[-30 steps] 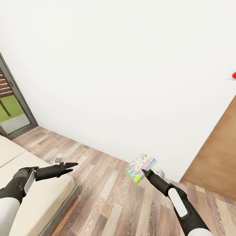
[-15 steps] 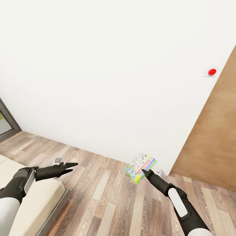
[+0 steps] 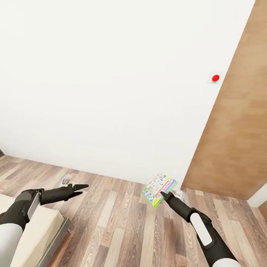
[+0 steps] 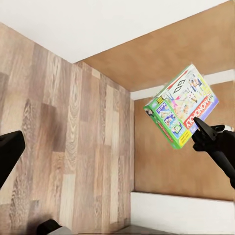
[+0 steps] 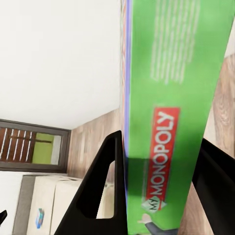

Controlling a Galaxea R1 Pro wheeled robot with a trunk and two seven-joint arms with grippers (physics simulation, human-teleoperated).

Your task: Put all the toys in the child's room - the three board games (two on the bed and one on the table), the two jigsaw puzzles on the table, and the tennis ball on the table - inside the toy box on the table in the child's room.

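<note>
1. Head view: one white wall (image 3: 111, 74) is filling the background, with one red button (image 3: 215, 78) beside a brown door (image 3: 237, 122) and a plank floor (image 3: 122, 226) below. A corner of one bed (image 3: 33, 237) is showing at lower left. The left gripper (image 3: 79, 189) is hanging over it, fingers slightly parted and holding nothing. The right gripper (image 3: 163, 193) is clamping one board game (image 3: 159, 189), tilted in the air above the floor.

2. Left wrist view: the floor (image 4: 63, 142) and door (image 4: 171, 54) are lying behind. The one game (image 4: 182, 105), green-edged, is sitting pinched by the right gripper (image 4: 198, 125).

3. Right wrist view: two black fingers (image 5: 105, 181) are squeezing the game's (image 5: 166, 112) green edge, marked Monopoly. Beyond, one window (image 5: 29, 147) and the bed (image 5: 54, 205) are showing, with one small blue game (image 5: 40, 218) lying on the mattress.
</note>
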